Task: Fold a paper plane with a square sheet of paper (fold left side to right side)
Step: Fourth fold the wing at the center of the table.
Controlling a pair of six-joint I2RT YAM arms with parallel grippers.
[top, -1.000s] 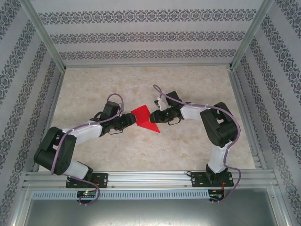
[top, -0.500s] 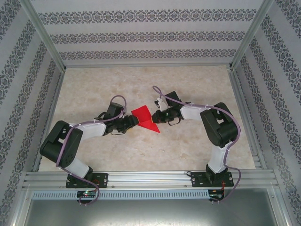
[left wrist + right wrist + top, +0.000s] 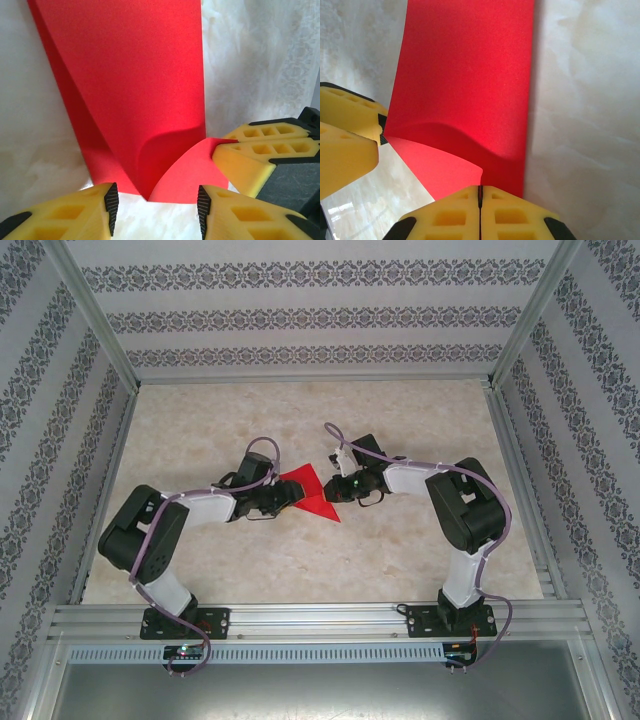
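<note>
Top external view is showing the left arm (image 3: 190, 510) swinging inward over the last second, bringing the left hand (image 3: 281, 496) against the sheet (image 3: 310, 490) sitting on the counter (image 3: 400, 420); its jaws are standing apart around the curled near edge, gripping nothing; the right hand (image 3: 340, 490) is now pinching shut on the sheet's corner, probably anchoring it for folding.

No legible text, labels, brands, numbers or signs.
Square sheet of paper (image 3: 140, 90): plain red face.
Wall panels (image 3: 320, 320) behind the paper: repeating ornamental bands, not lettering.
Small circuit board (image 3: 183, 650) well in front of the paper: any markings are too small to read.
</note>
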